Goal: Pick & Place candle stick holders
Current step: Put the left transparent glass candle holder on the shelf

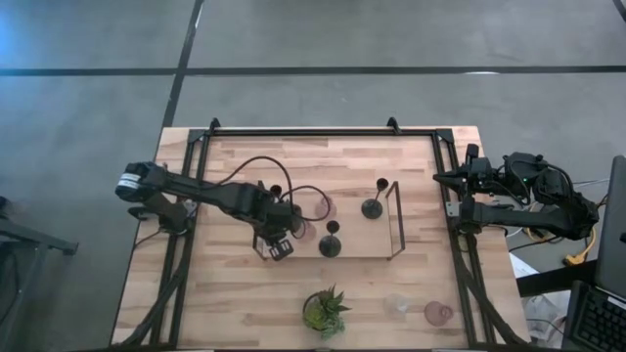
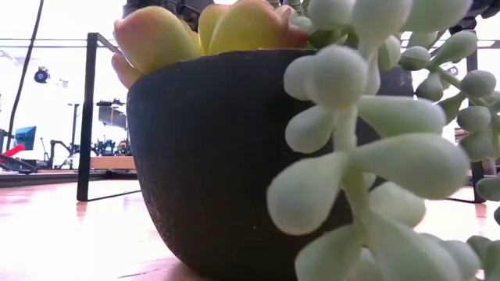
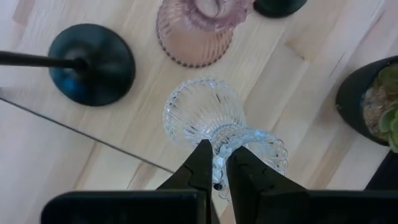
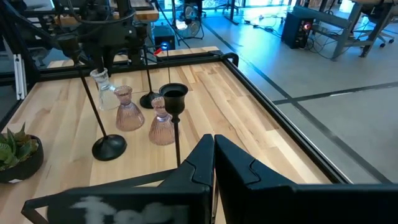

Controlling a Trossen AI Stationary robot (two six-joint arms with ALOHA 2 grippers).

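while clenched on a clear glass holder, the left gripper over the tray.

Potted plant near wire-framed tray

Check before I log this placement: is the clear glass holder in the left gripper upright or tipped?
Upright. The left gripper is shut on the clear glass holder at its top rim, and in the right wrist view it stands vertical beside the pink ones.
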